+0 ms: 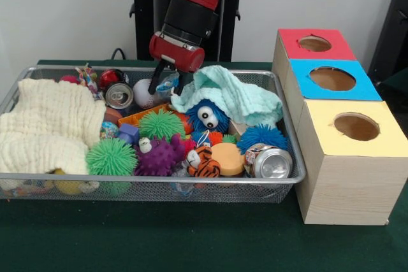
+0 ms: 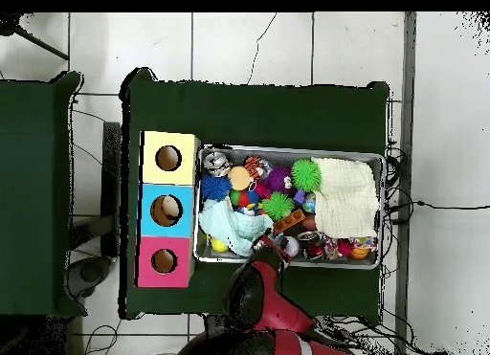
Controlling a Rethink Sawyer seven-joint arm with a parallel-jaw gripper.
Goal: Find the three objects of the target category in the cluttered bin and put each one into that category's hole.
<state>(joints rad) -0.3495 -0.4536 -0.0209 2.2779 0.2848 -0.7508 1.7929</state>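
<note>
Silver mesh bin (image 1: 288, 157) packed with toys, gripper (image 1: 167, 85) lowered inside, fingers apart at a clear wrapper (image 1: 168, 83)

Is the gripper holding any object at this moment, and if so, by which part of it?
It cannot be told. The gripper hangs low over the bin, at the mint cloth, but no grasp shows.

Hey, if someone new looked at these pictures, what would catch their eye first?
Probably the red arm reaching down into the back of the toy-crammed wire basket. Next, the three wooden boxes beside it, topped red, blue and yellow, each with a round hole.
</note>
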